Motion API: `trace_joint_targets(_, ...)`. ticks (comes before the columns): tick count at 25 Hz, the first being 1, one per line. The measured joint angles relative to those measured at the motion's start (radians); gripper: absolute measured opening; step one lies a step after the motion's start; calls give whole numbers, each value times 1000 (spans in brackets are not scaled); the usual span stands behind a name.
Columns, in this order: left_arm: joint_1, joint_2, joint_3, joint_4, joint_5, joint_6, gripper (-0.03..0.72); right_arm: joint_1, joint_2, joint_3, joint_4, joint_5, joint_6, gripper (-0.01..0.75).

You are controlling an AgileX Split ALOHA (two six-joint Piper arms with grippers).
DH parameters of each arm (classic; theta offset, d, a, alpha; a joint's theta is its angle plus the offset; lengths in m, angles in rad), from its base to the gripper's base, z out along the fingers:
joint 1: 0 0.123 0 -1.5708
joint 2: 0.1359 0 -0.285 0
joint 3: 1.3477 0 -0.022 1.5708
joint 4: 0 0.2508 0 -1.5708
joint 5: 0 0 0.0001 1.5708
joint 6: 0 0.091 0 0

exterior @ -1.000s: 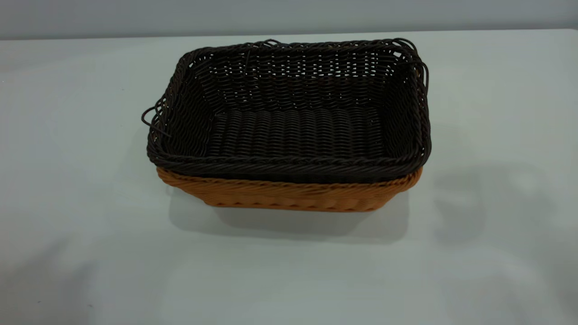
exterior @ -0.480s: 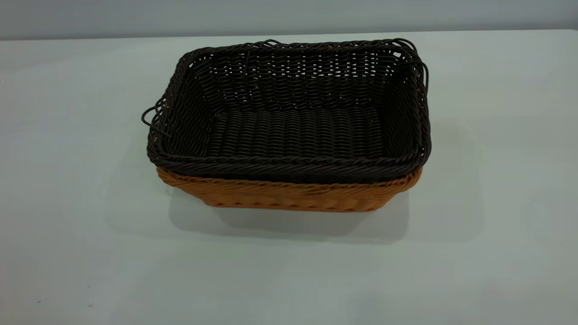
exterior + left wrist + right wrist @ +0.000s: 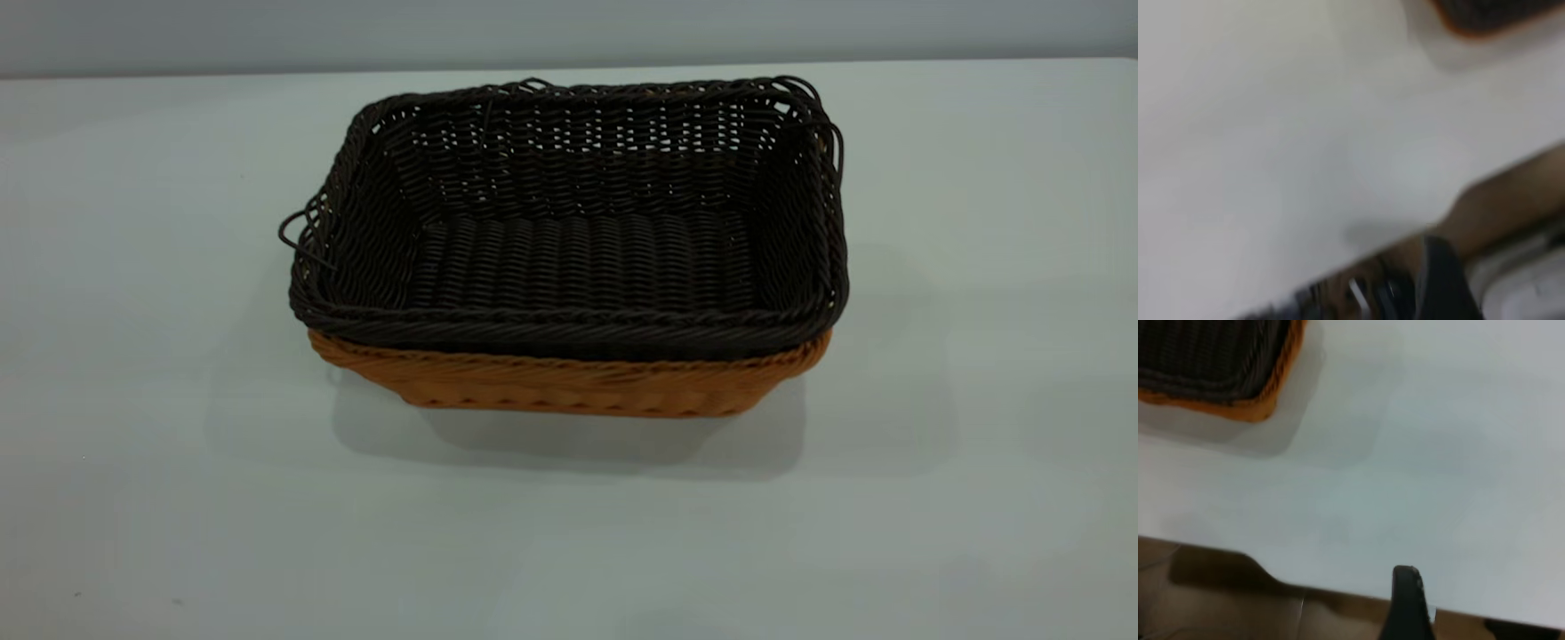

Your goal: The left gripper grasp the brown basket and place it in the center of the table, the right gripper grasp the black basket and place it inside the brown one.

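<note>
The right-side shadow has left the table (image 3: 142, 498); black basket (image 3: 578, 258) nested in brown basket (image 3: 569, 387); claw states unreadable.

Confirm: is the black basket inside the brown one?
Inside. The black basket sits nested in the brown basket, rims stacked.

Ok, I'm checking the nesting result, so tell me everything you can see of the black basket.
The black basket is rectangular, woven of very dark wicker-like strands, with a braided rim, openwork upper sides and a tightly woven floor. Thin loop handles stick out at its two short ends. It is upright and empty, nested inside the brown basket, its rim riding just above the brown rim. The pair stands mid-table. No gripper touches it.
</note>
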Motion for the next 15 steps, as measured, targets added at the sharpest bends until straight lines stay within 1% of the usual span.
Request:
trace_joint_targets(4, 0, 0, 133, -56, -7, -5, 405, 0, -11, 1, -5, -7, 5, 492)
trace_joint_targets(8, 0, -1, 247, -106, -42, 6, 405, 0, -11, 1, -6, -7, 5, 492)
trace_joint_targets(10, 0, -9, 267, -129, -78, 17, 405, 0, -11, 1, -7, -8, 5, 492)
trace_joint_targets(15, 0, -41, 272, -143, -87, 26, 405, 0, -11, 1, -7, -8, 6, 492)
